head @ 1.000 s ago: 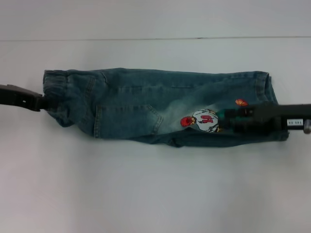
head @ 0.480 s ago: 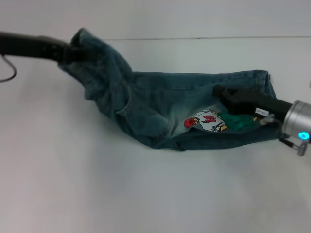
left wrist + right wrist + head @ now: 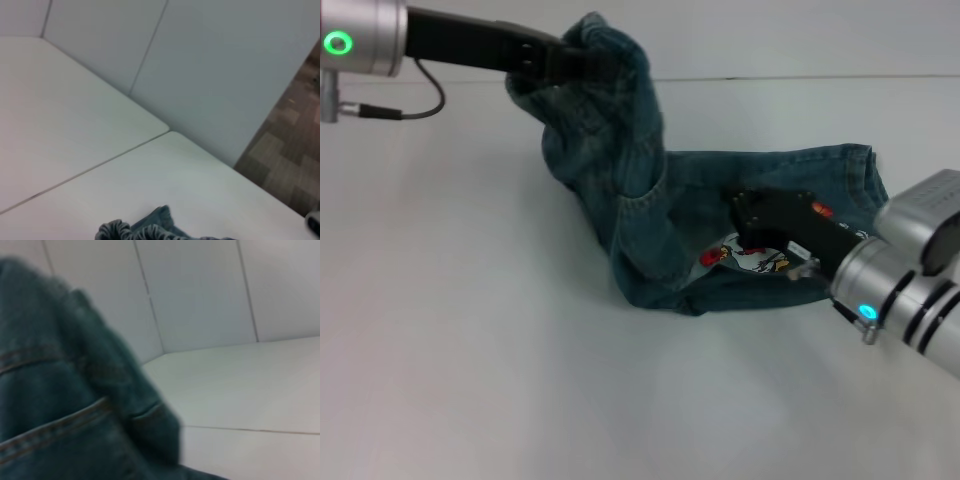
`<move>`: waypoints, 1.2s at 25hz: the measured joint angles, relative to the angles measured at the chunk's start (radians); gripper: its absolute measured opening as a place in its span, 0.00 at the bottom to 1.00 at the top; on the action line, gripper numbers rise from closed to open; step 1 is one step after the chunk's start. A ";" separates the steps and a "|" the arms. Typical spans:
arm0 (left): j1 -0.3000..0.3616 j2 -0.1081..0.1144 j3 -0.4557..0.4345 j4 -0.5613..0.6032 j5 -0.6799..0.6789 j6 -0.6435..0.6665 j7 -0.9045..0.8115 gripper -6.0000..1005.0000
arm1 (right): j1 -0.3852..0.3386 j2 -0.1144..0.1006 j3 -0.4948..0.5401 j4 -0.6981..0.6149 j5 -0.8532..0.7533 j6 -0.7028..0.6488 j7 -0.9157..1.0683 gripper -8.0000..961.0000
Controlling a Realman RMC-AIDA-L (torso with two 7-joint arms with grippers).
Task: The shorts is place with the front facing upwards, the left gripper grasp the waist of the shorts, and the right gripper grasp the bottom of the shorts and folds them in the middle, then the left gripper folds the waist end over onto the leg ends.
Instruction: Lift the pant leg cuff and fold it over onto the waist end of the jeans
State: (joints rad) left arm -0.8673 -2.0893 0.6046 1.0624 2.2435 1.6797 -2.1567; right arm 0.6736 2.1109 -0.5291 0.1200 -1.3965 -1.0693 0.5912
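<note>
Blue denim shorts (image 3: 660,230) lie on the white table (image 3: 470,350), folded lengthwise, with a cartoon patch (image 3: 750,255) near the leg ends. My left gripper (image 3: 582,58) is shut on the waist and holds it lifted above the table, toward the back. The elastic waist edge (image 3: 125,231) shows in the left wrist view. My right gripper (image 3: 745,220) rests on the leg part of the shorts beside the patch; its fingers are not readable. Denim with a pocket seam (image 3: 60,410) fills the left part of the right wrist view.
The white table spreads wide on all sides of the shorts. A seam line (image 3: 800,76) runs across the table's back. Grey wall panels (image 3: 200,60) and brown floor (image 3: 295,125) lie beyond the table edge.
The left gripper has carried the waist up and rightward, over the middle of the shorts. The right gripper has slid leftward along the leg part.
</note>
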 joint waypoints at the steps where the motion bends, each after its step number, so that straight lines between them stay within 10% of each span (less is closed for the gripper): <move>1: -0.009 -0.004 0.000 0.000 -0.001 0.000 -0.005 0.09 | 0.010 0.000 0.013 0.020 -0.001 0.006 -0.023 0.01; 12: -0.036 -0.022 0.068 -0.002 -0.125 0.002 -0.033 0.09 | 0.147 0.010 0.094 0.163 -0.058 0.133 -0.139 0.02; 30: -0.017 -0.023 0.090 -0.002 -0.161 -0.008 -0.044 0.09 | 0.231 0.000 0.455 0.225 -0.716 0.271 0.037 0.02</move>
State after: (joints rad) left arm -0.8847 -2.1125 0.6947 1.0601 2.0823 1.6712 -2.2011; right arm 0.9050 2.1104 -0.0745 0.3451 -2.1123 -0.7980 0.6280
